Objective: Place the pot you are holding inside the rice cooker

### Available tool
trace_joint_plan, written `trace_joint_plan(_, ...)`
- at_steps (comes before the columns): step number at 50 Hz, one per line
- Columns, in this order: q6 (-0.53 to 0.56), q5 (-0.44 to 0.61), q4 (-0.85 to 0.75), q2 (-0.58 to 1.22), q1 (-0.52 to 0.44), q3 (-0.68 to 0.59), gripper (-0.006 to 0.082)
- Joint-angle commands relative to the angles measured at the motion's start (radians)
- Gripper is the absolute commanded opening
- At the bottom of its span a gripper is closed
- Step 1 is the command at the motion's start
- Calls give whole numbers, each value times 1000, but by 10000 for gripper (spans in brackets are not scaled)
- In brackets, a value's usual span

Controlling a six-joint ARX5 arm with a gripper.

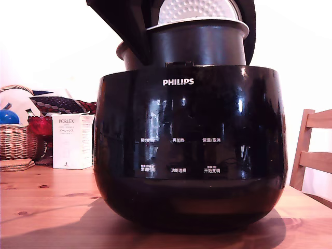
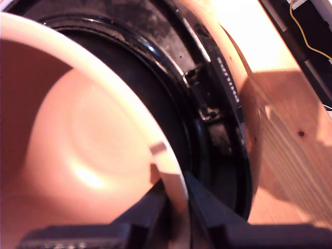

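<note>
The claw is clamped on the pale rim of the pot, one finger inside and one outside; only its blurred fingers show. Below it, the pot's dark matte wall sits half sunk in the glossy rice cooker, which is marked PHILIPS. Farther off, a white box reads PORLEX.

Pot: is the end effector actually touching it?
Touching. The wrist view shows the end effector clamped on the rim of the pot, with its dark fingers pressed against the wall, one on each side, and no gap.
</note>
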Motion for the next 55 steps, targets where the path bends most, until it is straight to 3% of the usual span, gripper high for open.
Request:
trace_joint_plan(1,8,11,-19,10,-3,24,-24)
trace_joint_plan(43,8,128,-21,24,-9,24,-22)
trace_joint_plan(55,8,127,-20,24,-15,24,47)
